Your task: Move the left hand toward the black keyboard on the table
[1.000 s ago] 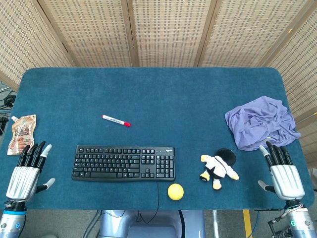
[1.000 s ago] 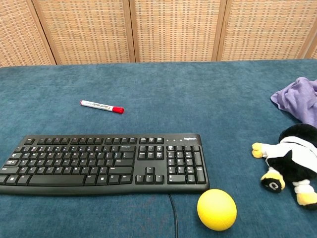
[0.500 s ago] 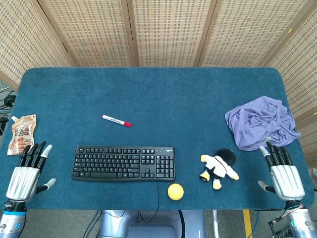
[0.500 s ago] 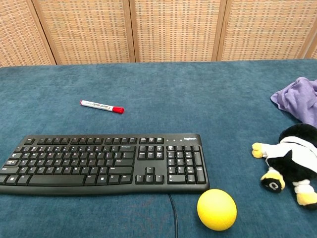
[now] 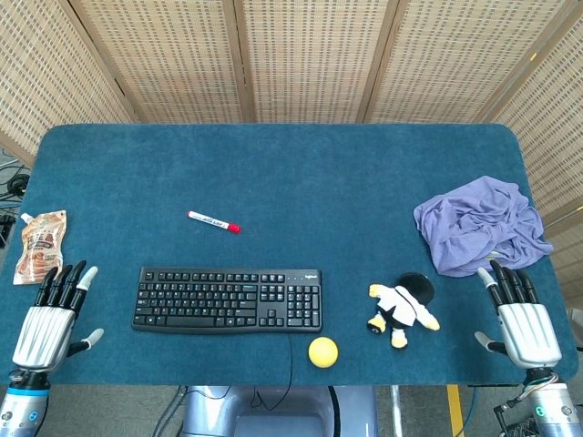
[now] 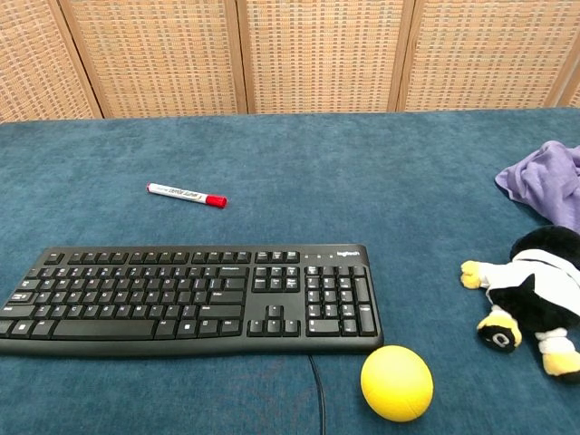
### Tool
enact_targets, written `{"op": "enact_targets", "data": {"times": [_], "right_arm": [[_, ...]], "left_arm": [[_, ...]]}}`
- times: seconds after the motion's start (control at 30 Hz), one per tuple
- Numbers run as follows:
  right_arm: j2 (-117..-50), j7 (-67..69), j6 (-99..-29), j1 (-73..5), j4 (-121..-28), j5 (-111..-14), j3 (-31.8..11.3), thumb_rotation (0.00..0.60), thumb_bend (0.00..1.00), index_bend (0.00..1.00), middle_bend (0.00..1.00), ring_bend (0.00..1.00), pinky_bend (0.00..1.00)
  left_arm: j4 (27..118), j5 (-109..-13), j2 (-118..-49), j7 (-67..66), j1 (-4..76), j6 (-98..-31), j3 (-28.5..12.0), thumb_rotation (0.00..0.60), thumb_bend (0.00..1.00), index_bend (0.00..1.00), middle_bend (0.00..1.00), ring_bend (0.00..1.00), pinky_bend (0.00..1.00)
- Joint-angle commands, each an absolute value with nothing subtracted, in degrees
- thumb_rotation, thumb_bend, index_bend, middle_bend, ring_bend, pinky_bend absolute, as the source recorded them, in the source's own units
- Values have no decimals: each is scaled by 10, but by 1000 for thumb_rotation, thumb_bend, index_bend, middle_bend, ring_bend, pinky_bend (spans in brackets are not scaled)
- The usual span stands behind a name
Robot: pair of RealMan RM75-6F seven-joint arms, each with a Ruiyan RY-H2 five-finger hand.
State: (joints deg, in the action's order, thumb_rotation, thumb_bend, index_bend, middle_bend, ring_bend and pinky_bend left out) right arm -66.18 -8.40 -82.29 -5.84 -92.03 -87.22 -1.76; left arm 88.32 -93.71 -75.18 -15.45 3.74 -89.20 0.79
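Note:
The black keyboard (image 5: 228, 299) lies flat near the table's front edge, left of centre; the chest view shows the keyboard (image 6: 190, 298) filling its lower left. My left hand (image 5: 51, 320) hovers at the front left corner, fingers stretched out and apart, holding nothing, a good hand's width left of the keyboard. At the front right corner my right hand (image 5: 523, 320) is spread the same way and holds nothing. Neither hand appears in the chest view.
A red-capped white marker (image 5: 213, 221) lies behind the keyboard. A yellow ball (image 5: 322, 351) and a plush toy (image 5: 403, 308) sit to its right, a crumpled purple cloth (image 5: 479, 223) further right. A snack pouch (image 5: 40, 246) lies at the left edge, just beyond my left hand.
My left hand has drifted very slightly; everything else stays where it was.

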Motion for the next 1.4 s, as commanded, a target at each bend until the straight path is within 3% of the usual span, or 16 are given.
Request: {"op": "enact_targets", "data": {"times": [0.03, 0.13, 0.23, 0.37, 0.47, 0.6, 0.7, 1.13, 1.4], "right_arm": [[-662, -84, -822, -59, -920, -872, -18, 600, 0, 0, 0, 0, 0], [-663, -85, -820, -60, -920, -872, -17, 600, 0, 0, 0, 0, 0], [-663, -85, -818, -61, -920, -869, -18, 600, 0, 0, 0, 0, 0], [-662, -82, -820, -60, -920, -868, -20, 600, 0, 0, 0, 0, 0], [-661, -81, -821, -59, -921, -867, -20, 600, 0, 0, 0, 0, 0], [-660, -79, -821, -59, -921, -867, -20, 600, 0, 0, 0, 0, 0], [-660, -79, -820, -60, -921, -866, -20, 600, 0, 0, 0, 0, 0], [-657, -71, -823, -58, -922, -867, -21, 600, 0, 0, 0, 0, 0], [-655, -65, -824, -58, -922, -866, -22, 600, 0, 0, 0, 0, 0]], "left_arm": [[884, -937, -752, -154, 37, -892, 8, 600, 0, 0, 0, 0, 0], [885, -936, -752, -152, 37, -893, 7, 600, 25, 0, 0, 0, 0], [893, -939, -753, -140, 41, -886, 9, 600, 149, 0, 60, 87, 64], [902, -936, -753, -143, 47, -869, 12, 600, 397, 0, 378, 372, 275], [924, -923, -747, -148, 55, -839, 17, 600, 603, 0, 590, 553, 371], [969, -912, -718, -156, 71, -787, 31, 600, 824, 0, 686, 635, 432], [1003, -902, -695, -179, 81, -761, 37, 600, 902, 0, 704, 654, 449], [1173, -774, -577, -282, 152, -601, 50, 600, 954, 0, 717, 659, 464], [1197, -670, -573, -363, 191, -566, 49, 600, 954, 0, 717, 660, 464]]}}
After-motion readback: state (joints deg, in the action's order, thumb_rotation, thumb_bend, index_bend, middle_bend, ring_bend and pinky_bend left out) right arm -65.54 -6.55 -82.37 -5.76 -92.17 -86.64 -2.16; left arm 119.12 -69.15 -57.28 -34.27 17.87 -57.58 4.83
